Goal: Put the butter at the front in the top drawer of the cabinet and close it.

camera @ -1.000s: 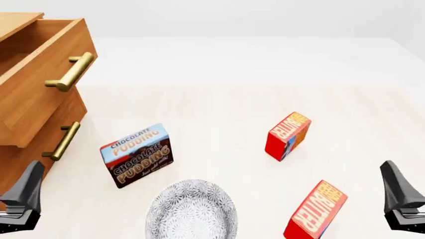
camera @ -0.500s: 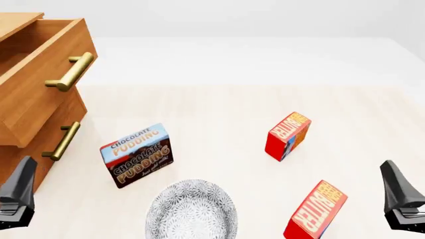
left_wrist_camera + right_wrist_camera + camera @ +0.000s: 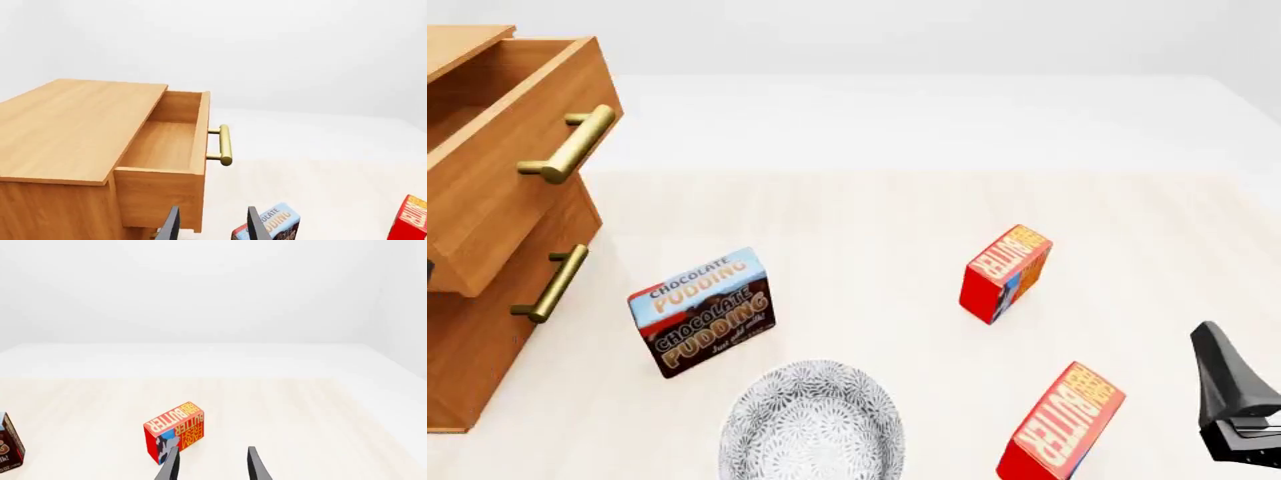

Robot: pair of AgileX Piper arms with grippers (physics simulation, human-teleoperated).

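The butter at the front (image 3: pixel 1061 425) stands tilted near the table's front edge, red face with yellow-orange lettering up. My right gripper (image 3: pixel 1228 395) is just to its right, apart from it. In the right wrist view the right gripper (image 3: pixel 212 467) is open and empty, and the carton ahead of it is the other, farther butter (image 3: pixel 175 430) (image 3: pixel 1005 272). The cabinet (image 3: pixel 481 300) stands at the left with its top drawer (image 3: pixel 521 150) pulled out. My left gripper (image 3: pixel 212 227) is open and empty, facing the top drawer (image 3: pixel 167 150); the front view does not show it.
A chocolate pudding box (image 3: pixel 701 310) (image 3: pixel 267 227) stands beside the cabinet's lower drawer (image 3: pixel 521 290). A patterned white bowl (image 3: pixel 811 420) sits at the front centre. A red carton edge (image 3: pixel 410 220) shows in the left wrist view.
My left gripper has slid left along the front edge and left the front view. The right gripper and all the boxes have stayed put.
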